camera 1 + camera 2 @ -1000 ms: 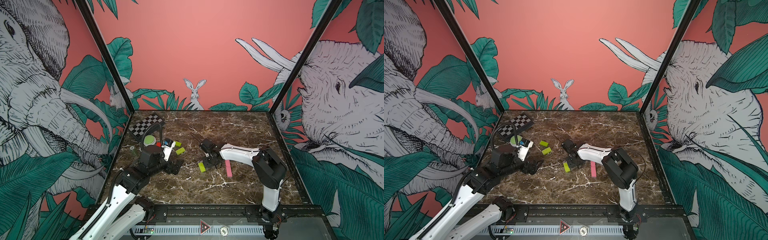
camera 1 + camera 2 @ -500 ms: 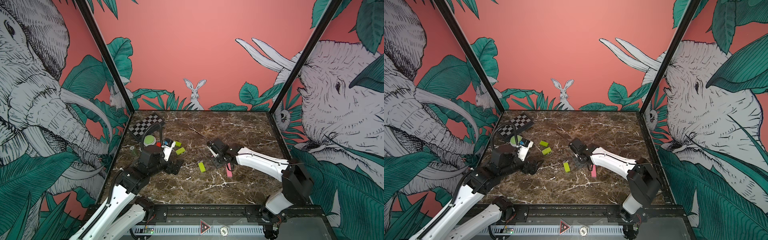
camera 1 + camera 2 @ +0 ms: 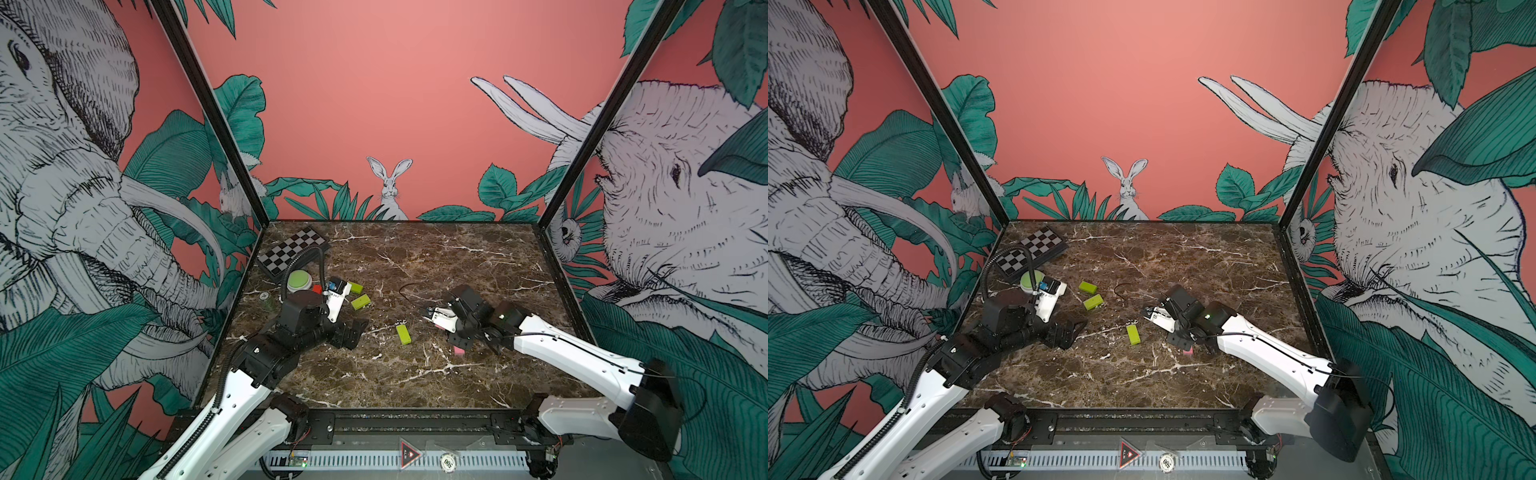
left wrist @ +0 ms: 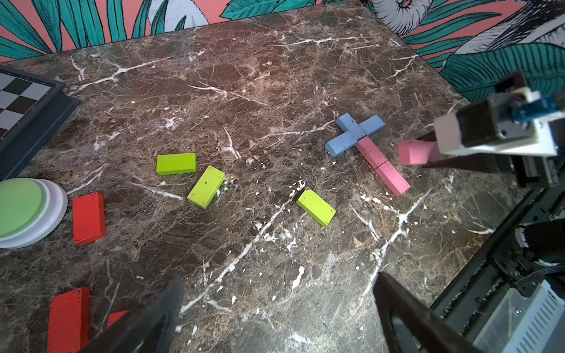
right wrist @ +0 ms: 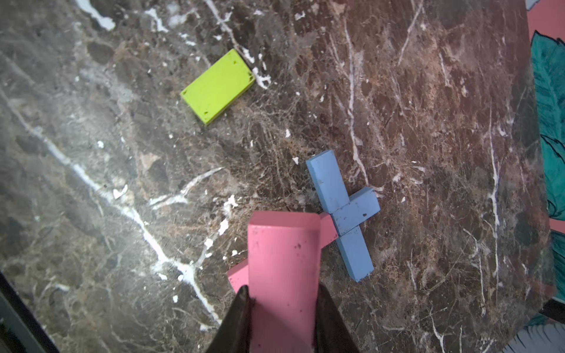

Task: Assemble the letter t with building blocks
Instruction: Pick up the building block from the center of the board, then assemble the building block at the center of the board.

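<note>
The right gripper clamps a pink block close over the pink-and-blue t. The left gripper gapes empty at its nine o'clock in a top view. Lowered crooked, the block could shove the stem askew.

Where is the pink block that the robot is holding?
The right wrist view shows the pink block clamped in the right gripper, a little right of the table's middle, close by the blue cross.
</note>
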You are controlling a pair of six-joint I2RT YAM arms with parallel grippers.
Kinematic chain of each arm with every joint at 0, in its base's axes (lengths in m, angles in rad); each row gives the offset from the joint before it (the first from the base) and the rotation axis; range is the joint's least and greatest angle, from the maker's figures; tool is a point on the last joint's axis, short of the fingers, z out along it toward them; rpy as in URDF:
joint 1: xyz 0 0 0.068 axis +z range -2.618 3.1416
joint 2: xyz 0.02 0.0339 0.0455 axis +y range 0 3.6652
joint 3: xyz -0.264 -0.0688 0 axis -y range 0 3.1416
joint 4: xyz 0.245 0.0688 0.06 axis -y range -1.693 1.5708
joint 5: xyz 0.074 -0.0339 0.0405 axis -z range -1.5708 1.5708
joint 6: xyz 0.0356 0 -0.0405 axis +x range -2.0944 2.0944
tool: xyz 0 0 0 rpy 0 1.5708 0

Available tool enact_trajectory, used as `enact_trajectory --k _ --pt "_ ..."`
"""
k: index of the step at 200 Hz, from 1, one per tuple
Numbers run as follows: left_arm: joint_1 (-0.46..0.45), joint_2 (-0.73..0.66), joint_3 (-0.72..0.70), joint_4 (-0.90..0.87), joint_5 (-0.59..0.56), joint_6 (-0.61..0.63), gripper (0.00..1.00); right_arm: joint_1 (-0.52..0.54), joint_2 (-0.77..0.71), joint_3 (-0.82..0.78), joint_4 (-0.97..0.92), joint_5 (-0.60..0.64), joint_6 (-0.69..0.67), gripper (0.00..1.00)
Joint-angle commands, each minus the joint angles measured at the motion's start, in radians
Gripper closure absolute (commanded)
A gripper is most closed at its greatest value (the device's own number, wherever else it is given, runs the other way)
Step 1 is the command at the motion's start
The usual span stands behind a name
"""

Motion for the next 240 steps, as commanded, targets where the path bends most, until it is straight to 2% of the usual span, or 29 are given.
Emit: enact_trajectory --k 1,17,51,123,184,240 --pt "-0.004 -0.022 -0.012 0.001 0.016 0.009 0.01 -0.045 -0.045 -0.022 -0.034 -0.098 -0.144 0.81" --pt "-0.004 -0.024 -0.012 0.004 0.022 0.009 0.01 -0.085 -0.070 -0.020 -0.081 -0.160 -0.208 0.79" --pt "-0.004 -0.019 -0.015 0.005 0.031 0.006 0.01 -0.132 -0.087 0.001 -0.191 -0.156 -0.315 0.77" --pt "-0.004 -0.001 -0.017 0.003 0.063 -0.001 0.01 -0.242 -0.080 0.012 -0.323 -0.174 -0.436 0.86" --pt "-0.005 -0.003 -0.022 0.012 0.084 -0.001 0.01 -0.316 -0.040 -0.057 -0.302 -0.164 -0.532 0.91" --pt "-0.004 0.006 -0.019 0.006 0.070 0.001 0.01 -0.413 -0.024 -0.115 -0.223 -0.219 -0.630 0.93"
